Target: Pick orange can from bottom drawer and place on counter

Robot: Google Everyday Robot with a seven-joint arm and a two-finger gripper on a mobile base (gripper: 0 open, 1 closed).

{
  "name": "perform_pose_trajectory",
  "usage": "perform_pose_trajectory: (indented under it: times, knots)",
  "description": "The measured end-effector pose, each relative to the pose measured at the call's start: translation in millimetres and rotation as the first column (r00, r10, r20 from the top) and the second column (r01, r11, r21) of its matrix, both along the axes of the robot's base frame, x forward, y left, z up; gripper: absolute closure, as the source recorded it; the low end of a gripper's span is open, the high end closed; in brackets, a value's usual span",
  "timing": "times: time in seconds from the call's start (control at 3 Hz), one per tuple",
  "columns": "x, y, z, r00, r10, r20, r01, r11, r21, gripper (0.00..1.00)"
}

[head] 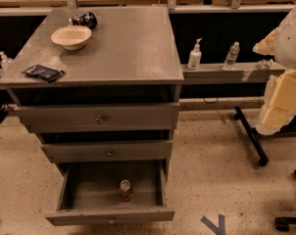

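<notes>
Nearest: the bottom drawer, lowest and deepest of three flat-fronted grey metal drawers, is pulled wide open; the lower edge of the view lies just below its front panel.
Drawer contents: the orange can, a small cylinder with orange-brown sides and a silver lid, stands upright on the drawer floor, near the front and a little right of middle.
Hard to make out: the pattern on the can cannot be read, and the back of the drawer lies in shadow under the middle drawer.
Upper drawers: the middle drawer and the top drawer are shallower, each with a small round knob, and neither is drawn out like the lowest.
Counter: the counter is the wide, dull, scuffed grey metal top of the cabinet.
Bowl: a round cream bowl sits upright at the counter's back left; only its own pale inner wall shows.
Other counter items: a dark blue can with white markings lies on its side just behind the bowl, and a flat dark packet lies near the front left corner.
Gripper: the gripper is part of a white and cream mass at the right edge, cut off by the frame; whether it is wide or narrow cannot be told.
Can and gripper: well apart, the can low at centre, the gripper higher and far right.
</notes>
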State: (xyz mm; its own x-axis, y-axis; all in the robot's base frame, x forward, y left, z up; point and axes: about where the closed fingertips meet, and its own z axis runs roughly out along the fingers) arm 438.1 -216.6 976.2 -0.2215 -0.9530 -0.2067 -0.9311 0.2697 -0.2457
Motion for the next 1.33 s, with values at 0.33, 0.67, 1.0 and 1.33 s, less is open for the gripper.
perform_pose_trajectory:
  times: [0.33, 0.67, 1.0, 1.33]
  knots:
    - [0, 0, 0, 1.0000, 0.000, 0.000, 0.000, 1.000, 0.000, 0.00]
    - [5, 4, -4, 0.9999, 0.001, 0.011, -0.001, 1.000, 0.017, 0.00]
    - [16, 31, -37, 0.9999, -0.014, -0.007, 0.015, 0.995, 0.103, 0.00]
    - [31, 98, -107, 0.9984, 0.043, -0.037, -0.037, 0.990, 0.137, 0.00]
